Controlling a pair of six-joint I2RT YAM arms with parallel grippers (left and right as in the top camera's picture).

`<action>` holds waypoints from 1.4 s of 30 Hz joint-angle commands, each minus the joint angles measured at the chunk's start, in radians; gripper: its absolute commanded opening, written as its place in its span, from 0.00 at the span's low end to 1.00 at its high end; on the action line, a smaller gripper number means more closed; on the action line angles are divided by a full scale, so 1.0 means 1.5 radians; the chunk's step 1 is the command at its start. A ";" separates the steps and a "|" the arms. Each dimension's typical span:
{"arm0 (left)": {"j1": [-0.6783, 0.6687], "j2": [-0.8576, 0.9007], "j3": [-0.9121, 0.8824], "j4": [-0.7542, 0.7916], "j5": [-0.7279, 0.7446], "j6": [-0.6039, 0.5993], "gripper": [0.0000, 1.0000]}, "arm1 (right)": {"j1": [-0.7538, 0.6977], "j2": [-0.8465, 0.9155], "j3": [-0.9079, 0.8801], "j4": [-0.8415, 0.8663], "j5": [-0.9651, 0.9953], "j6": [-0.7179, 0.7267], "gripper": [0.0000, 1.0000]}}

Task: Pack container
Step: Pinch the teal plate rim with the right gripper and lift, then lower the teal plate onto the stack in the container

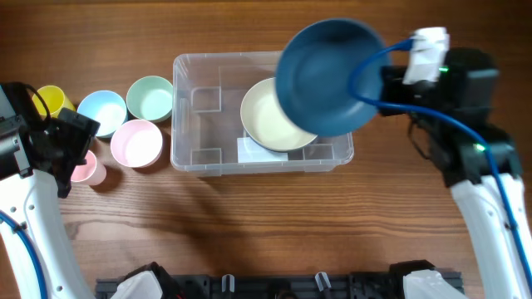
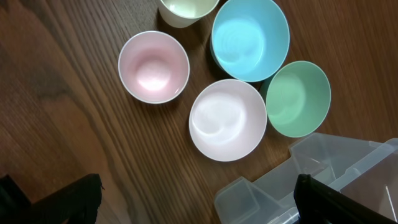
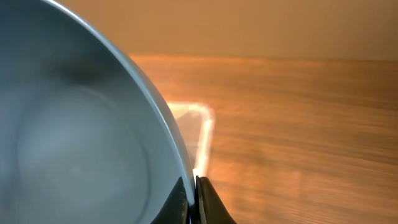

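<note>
One bowl packed, one on the way, five pieces waiting (early days, I'd judge).

My left gripper point(image 1: 79, 139) hangs spread and empty. Just ahead of it, unpacked on the wood-grain table point(image 1: 249, 232), sit glossy round plastics: yellow cup point(image 1: 50, 100), pink cup point(image 1: 87, 169), pale blue bowl point(image 1: 101, 110), pale pink bowl point(image 1: 137, 143) and mint green bowl point(image 1: 150, 98). Farther from it, the clear, round-cornered container point(image 1: 191, 158) holds a cream bowl point(image 1: 266, 124). My right gripper point(image 1: 386, 87) pinches the rim of the dark blue bowl point(image 1: 320, 79), held above the container's near end.
</note>
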 commanded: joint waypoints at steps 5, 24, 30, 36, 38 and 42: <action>0.004 -0.011 0.010 0.000 0.005 -0.009 1.00 | 0.111 0.168 0.003 0.011 -0.015 -0.017 0.04; 0.004 -0.011 0.010 0.000 0.005 -0.009 1.00 | 0.164 0.270 0.003 0.085 0.096 0.039 0.04; 0.004 -0.011 0.010 0.000 0.005 -0.009 1.00 | 0.164 0.270 0.003 0.086 0.131 0.059 0.04; 0.004 -0.011 0.010 0.000 0.005 -0.009 1.00 | 0.163 0.270 0.003 0.088 0.136 0.059 0.04; 0.004 -0.011 0.010 0.000 0.005 -0.009 1.00 | 0.163 0.270 0.003 0.087 0.136 0.058 0.04; 0.004 -0.011 0.010 0.000 0.005 -0.009 1.00 | 0.163 0.270 0.003 0.083 0.136 0.058 0.53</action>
